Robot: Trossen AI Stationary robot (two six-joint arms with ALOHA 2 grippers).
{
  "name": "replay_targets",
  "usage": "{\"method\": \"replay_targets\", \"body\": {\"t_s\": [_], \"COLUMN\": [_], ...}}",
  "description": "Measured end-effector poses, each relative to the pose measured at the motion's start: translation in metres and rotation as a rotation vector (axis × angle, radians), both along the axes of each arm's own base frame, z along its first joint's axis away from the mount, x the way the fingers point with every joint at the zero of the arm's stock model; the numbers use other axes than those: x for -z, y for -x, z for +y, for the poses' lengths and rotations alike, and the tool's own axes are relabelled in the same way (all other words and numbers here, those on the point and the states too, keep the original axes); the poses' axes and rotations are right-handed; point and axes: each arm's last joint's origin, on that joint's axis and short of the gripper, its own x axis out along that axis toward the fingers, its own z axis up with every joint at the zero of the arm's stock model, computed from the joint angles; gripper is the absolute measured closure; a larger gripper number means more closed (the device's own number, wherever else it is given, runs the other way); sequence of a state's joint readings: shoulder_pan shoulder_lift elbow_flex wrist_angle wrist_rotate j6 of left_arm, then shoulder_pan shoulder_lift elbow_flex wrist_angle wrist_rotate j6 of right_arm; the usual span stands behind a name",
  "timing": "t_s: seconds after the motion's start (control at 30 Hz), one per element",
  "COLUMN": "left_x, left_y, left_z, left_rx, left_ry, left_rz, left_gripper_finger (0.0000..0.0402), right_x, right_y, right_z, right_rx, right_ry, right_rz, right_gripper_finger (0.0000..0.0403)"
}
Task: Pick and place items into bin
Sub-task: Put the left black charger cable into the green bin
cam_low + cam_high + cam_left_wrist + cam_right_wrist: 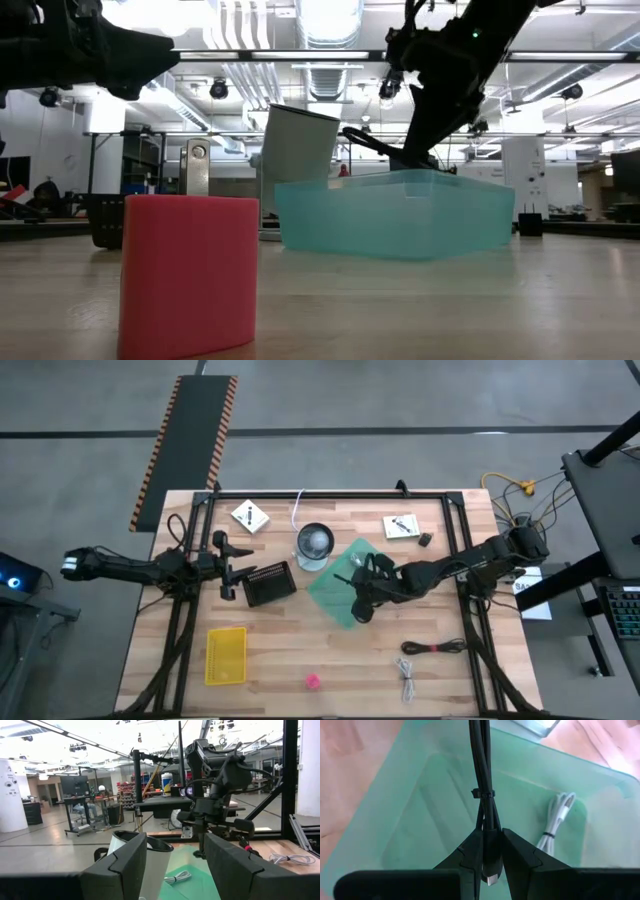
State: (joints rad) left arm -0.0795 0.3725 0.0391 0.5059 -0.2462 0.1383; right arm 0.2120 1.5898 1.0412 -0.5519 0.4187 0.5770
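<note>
A green see-through bin [335, 592] sits mid-table with a white coiled cable [557, 820] lying on its floor. My right gripper [492, 835] hovers over the bin [410, 810], shut on a dark bundled cable [482, 765]. In the low view this cable [372, 142] juts out just above the bin's rim [400, 185]. My left gripper [175, 870] waits open at the table's left, by a black basket [268, 585]. Two white packets [248, 515] [400, 525], another dark cable [435, 648], a white cable [407, 670] and a pink object [312, 681] lie on the table. My right gripper pinches the dark cable bundle at its plug end [490, 870] between the two fingers [472, 847]. The fingers lie along the bundle, which runs straight out past their tips, bound by a tie [482, 793]. It is lifted clear over the bin's inside.
A round white lamp [315, 545] stands against the bin's far-left side. A yellow flat piece [225, 655] lies near the table's near-left corner, a small black thing [425, 540] by the far-right packet. A black frame [330, 495] borders the table.
</note>
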Motion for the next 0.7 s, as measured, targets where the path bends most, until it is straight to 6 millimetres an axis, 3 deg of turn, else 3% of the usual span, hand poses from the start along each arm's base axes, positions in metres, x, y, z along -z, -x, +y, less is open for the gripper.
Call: {"method": "replay_targets", "body": {"t_s": [0.37, 0.7], "left_x": [0.002, 0.002], "left_y": [0.000, 0.000], "left_z": [0.000, 0.000], "left_rx": [0.000, 0.000], "left_ry": [-0.002, -0.002], "left_rz": [0.020, 0.020], "left_gripper_finger": [0.0219, 0.0219], "right_x": [0.006, 0.011], "right_y": [0.011, 0.013], "right_z": [-0.025, -0.042], "right_rx": [0.140, 0.251], "right_ry": [-0.003, -0.079], "right_rz": [0.133, 0.147], "right_gripper_finger": [0.0354, 0.0354]}}
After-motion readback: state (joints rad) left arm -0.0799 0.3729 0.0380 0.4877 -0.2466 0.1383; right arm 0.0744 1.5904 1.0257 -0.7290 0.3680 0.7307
